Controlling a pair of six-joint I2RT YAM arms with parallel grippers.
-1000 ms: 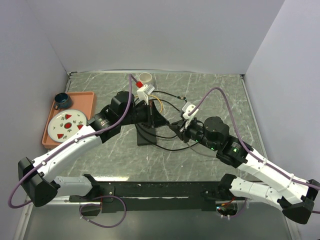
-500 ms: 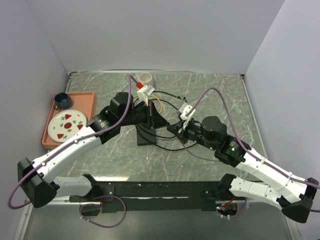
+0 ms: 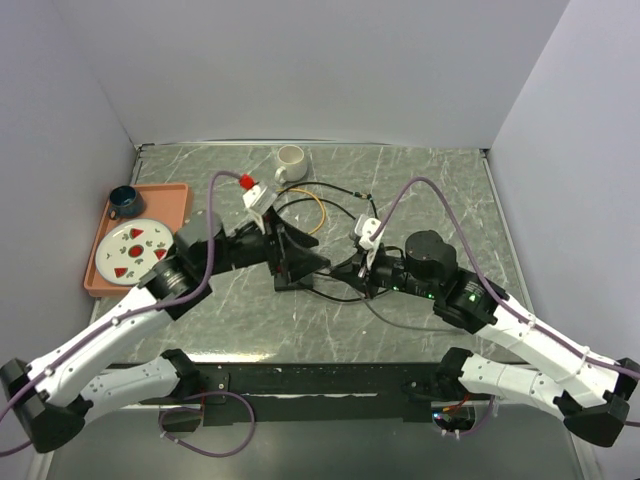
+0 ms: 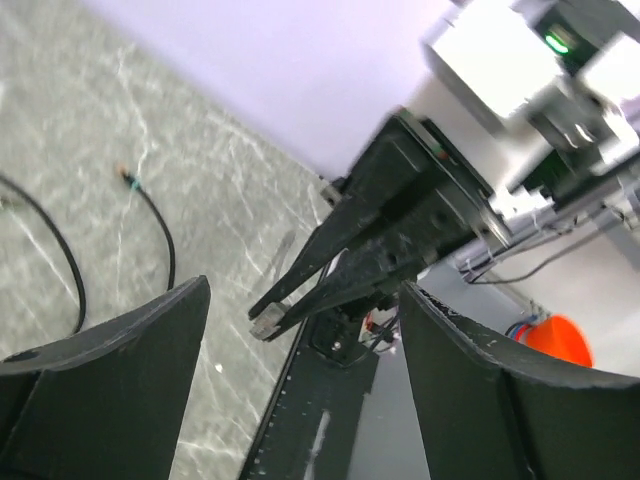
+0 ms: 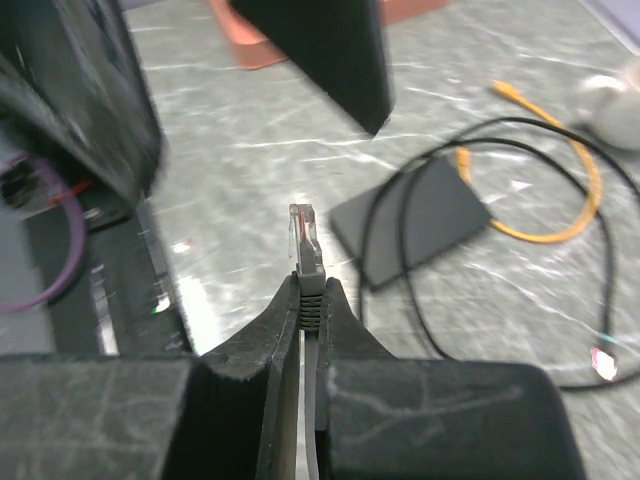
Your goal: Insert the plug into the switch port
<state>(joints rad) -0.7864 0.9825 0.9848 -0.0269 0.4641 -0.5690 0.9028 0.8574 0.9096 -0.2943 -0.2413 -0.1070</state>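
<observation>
The plug [image 5: 303, 240], a clear connector on a grey boot, sticks out of my right gripper [image 5: 308, 290], which is shut on the boot. In the top view the right gripper [image 3: 345, 268] reaches left toward mid-table. My left gripper [image 4: 300, 400] is open, and between its wide fingers I see the right gripper's tips with the plug [image 4: 265, 325]. The flat black box [image 5: 410, 220] lies on the table beyond the plug, with a black cable across it. Its switch port cannot be made out. In the top view the left gripper [image 3: 312, 262] covers most of the box.
An orange tray [image 3: 170, 200] at the left holds a patterned plate [image 3: 133, 247] and a dark cup [image 3: 124, 200]. A white mug [image 3: 291, 158] stands at the back. An orange cable [image 3: 318, 212] and black cables [image 3: 345, 190] loop over the marble table behind the grippers.
The left gripper has gone from shut to open, and its arm has drawn back to the left. The right gripper has moved slightly left with the plug.
</observation>
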